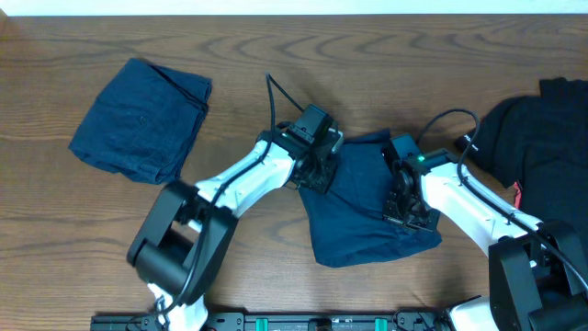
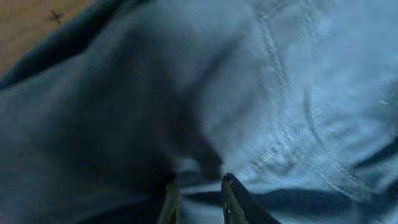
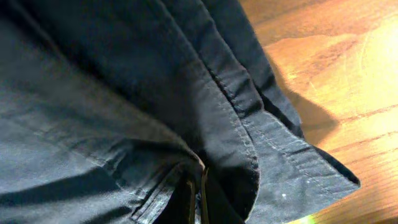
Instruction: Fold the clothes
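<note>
On the table (image 1: 55, 230), shorts (image 1: 367, 221), right gripper (image 3: 196, 186) tips buried in cloth

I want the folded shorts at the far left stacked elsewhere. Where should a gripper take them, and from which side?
The folded shorts lie flat in layers, so probably take the long edge facing the left gripper, coming in low from that side: one jaw under, one on top, pinching all layers together.

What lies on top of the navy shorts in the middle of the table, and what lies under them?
On top: the left gripper and right gripper. Under the middle shorts, only table shows around them; anything beneath is covered.
</note>
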`<control>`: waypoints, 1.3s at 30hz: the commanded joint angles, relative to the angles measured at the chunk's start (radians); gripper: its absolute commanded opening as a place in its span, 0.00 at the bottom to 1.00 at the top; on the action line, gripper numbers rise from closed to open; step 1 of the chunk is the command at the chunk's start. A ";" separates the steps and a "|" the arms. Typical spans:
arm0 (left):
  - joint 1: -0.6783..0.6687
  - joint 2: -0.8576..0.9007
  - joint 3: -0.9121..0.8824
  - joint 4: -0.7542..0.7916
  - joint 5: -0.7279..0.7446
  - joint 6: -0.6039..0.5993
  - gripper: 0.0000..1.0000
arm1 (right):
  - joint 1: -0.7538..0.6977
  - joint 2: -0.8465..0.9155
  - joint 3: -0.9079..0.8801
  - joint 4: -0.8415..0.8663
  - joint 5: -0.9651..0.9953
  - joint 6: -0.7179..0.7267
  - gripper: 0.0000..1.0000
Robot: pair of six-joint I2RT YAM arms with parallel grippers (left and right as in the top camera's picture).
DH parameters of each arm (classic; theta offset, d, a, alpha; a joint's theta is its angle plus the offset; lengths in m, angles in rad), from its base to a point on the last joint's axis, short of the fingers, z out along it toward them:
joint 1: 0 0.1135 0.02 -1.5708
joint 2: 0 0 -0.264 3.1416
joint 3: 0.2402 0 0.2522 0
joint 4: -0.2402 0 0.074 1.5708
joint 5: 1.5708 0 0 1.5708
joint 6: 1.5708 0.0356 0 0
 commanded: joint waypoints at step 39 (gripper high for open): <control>-0.090 -0.084 -0.172 -0.299 0.209 -0.076 0.26 | -0.145 0.168 0.067 0.644 -0.395 -0.151 0.01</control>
